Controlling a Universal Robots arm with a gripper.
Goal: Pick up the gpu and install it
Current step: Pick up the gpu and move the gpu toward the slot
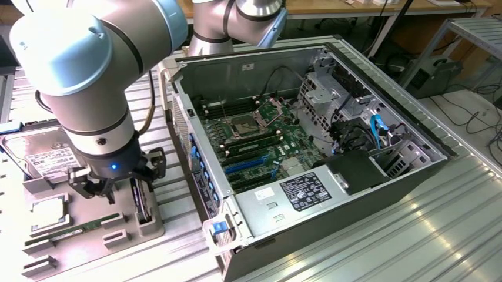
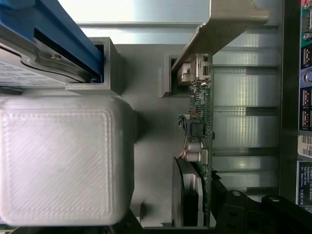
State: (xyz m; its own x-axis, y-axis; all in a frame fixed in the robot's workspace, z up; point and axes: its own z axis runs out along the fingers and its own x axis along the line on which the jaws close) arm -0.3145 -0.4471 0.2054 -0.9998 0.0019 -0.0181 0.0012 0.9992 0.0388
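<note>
GPU on edge, just below spread pincer.

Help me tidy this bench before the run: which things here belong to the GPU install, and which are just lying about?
Job in hand:
- gpu, on edge in the grey holder tray
- gripper, just above the gpu
- open computer case with its motherboard

Lying about:
- hard drive
- CPU
- RAM stick
</note>
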